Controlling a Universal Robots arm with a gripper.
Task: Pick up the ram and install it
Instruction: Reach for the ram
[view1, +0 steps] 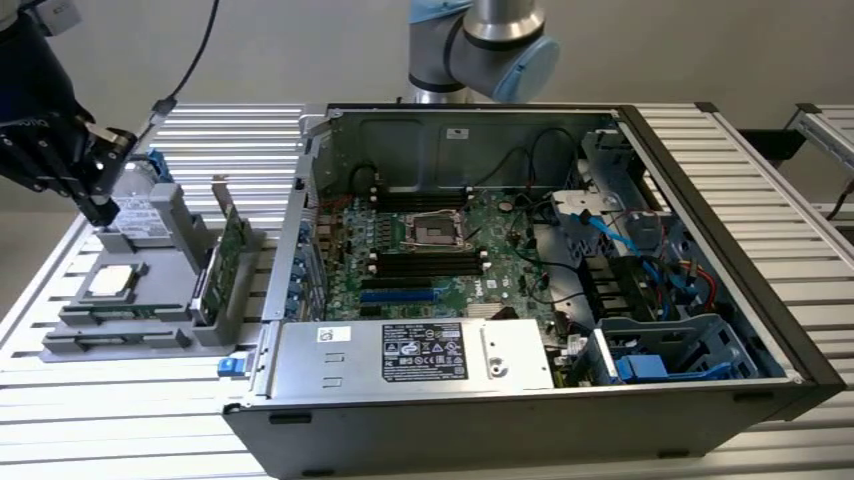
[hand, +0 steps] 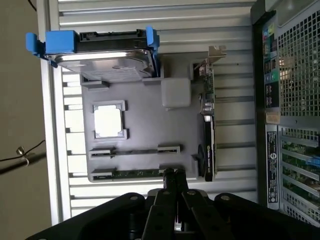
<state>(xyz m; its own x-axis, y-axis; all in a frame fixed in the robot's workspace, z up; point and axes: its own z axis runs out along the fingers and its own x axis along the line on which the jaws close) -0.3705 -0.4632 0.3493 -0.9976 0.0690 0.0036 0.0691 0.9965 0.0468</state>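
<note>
step: reaching for pickup, not yet grasped | gripper (hand: 172, 174): fingers shut, empty, above tray (hand: 145, 125) | ram (hand: 135, 173): lying in tray's near slot, exterior view's left of computer case (view1: 400, 440) | grasp needs: fingers parted, aligned over stick

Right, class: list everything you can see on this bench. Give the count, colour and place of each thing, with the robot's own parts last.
case: one, black, open, on the table, exterior view's right
motherboard: one, green, inside the case
power supply: one, silver, at the case's near edge
holder: one, grey, on the table beside the case
ram: one, green, lying in a holder slot
processor: one, silver, in the holder
hard drive: one, silver with blue brackets, at the holder's end
card: one, green and black, on edge in the holder, on the case side
table: one, silver slats, under everything
arm: one, grey and pale blue, behind the case
gripper: one, black, shut, empty, above the holder
</note>
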